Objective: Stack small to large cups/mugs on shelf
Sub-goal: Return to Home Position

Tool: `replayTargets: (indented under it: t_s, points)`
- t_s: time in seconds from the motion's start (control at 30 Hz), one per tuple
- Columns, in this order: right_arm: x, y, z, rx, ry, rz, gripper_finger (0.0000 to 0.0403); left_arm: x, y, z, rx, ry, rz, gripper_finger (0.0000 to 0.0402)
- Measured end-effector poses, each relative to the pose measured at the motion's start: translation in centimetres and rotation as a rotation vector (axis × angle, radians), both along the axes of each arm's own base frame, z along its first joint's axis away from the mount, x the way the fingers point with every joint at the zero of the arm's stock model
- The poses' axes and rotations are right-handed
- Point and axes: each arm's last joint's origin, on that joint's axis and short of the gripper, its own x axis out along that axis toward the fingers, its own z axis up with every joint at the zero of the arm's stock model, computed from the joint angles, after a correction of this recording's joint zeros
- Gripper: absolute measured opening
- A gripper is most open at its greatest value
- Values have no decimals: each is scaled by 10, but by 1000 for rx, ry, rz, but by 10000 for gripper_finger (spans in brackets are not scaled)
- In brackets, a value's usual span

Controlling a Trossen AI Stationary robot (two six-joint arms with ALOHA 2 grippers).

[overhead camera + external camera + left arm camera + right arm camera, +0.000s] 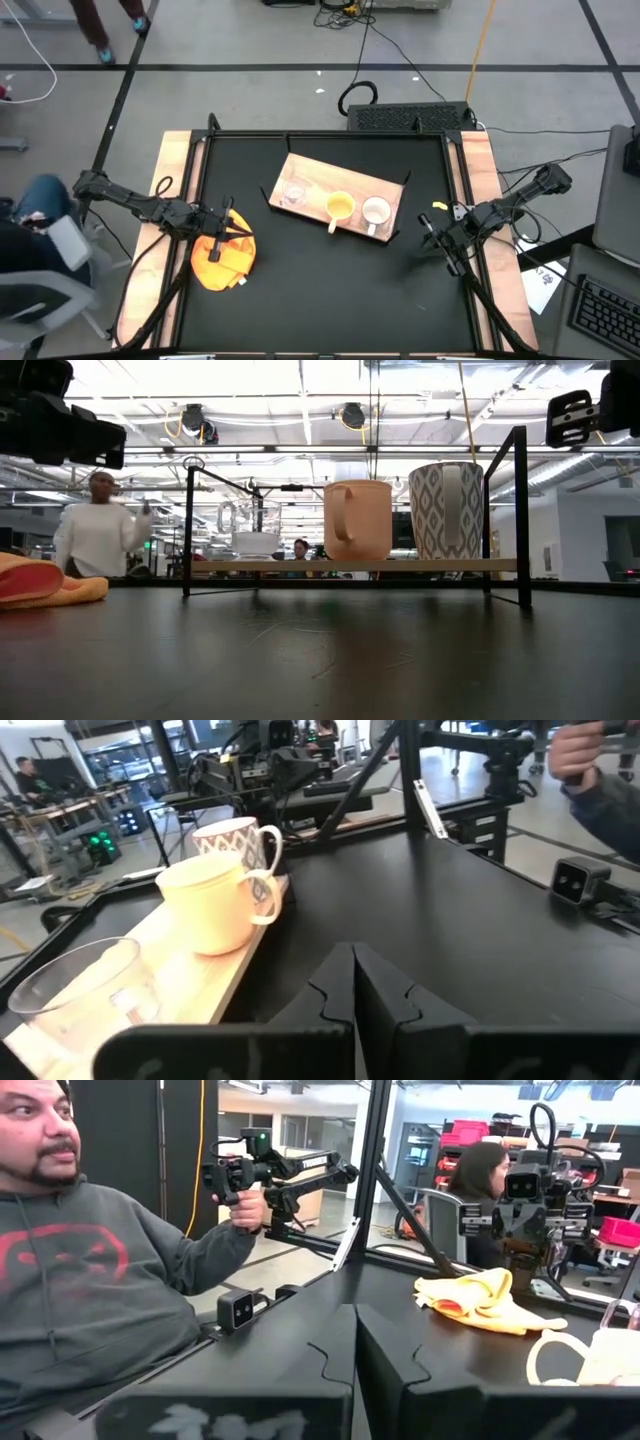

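Jaws pressed together on both arms, nothing held.

My left gripper point(222, 222) hangs over the orange-yellow cloth point(222, 264) at the left of the black table point(330, 295). My right gripper point(430, 235) hangs near the table's right edge. Between them, toward the far side, the light-wood shelf point(318, 177) stands on thin black legs. It carries a row of three upright vessels: the clear glass cup point(294, 192) nearest my left, the yellow-orange mug point(340, 207) in the middle, and the grey-patterned white mug point(376, 211) nearest my right.
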Motion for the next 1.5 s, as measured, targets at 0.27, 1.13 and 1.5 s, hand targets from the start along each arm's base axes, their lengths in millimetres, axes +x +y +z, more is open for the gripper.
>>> replayTargets:
  t_s: [0.27, 1.13, 1.5]
  points:
    - [0, 0, -1, -4, 14, 1, 0, 0, -1, 0, -12, 2, -20, 5]
    - [0, 0, 0, -6, 0, 1, 0, 0, -1, -3, -26, 36, -16, 8]
    - [0, 0, 0, -2, -1, 1, 0, 0, 0, -3, -38, 38, -14, 29]
